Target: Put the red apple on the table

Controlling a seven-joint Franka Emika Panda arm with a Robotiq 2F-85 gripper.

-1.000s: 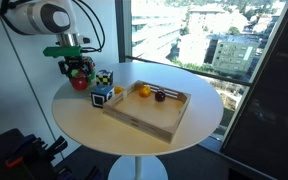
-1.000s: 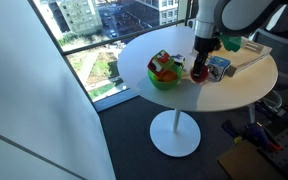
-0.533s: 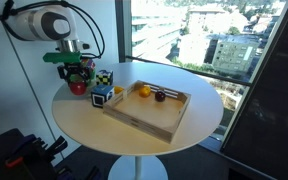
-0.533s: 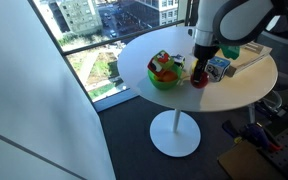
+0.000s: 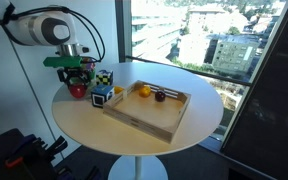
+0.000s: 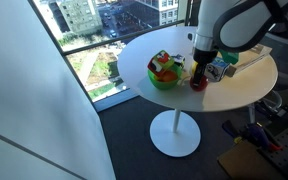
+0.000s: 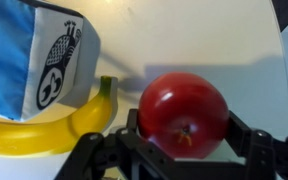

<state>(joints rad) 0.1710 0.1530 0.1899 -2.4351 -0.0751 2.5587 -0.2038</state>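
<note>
A: Item 1, the gripper (image 7: 184, 135), status?

B: We log the fingers (image 7: 252, 150) clamped on the red apple (image 5: 79, 89), one pad at its 3 o'clock, one at 9, per wrist view. Arm comes down on it from above.

A: Apple loc.?

B: Low over the table (image 5: 94, 125), near the rim at approx. 10 o'clock in an exterior view. We can't tell if it touches the top or hangs just clear.

A: Item 2, neighbours, wrist view?

B: Banana (image 7: 44, 130) at the apple's 9 o'clock, just beside it. Blue-and-white carton (image 7: 34, 50) w/ a bird print at 10 o'clock, behind the banana.

A: Item 3, rest of tabletop?

B: Wooden tray (image 5: 149, 112) mid-table, at the apple's 3 o'clock, well apart. In it: one orange-yellow fruit (image 5: 142, 91), one dark fruit (image 5: 160, 96), near each other. Blue-and-white carton (image 5: 105, 77) between apple and tray. Green bowl (image 6: 164, 82) at the apple's 9 o'clock in an exterior view, close by; contents too small to itemise.
</note>
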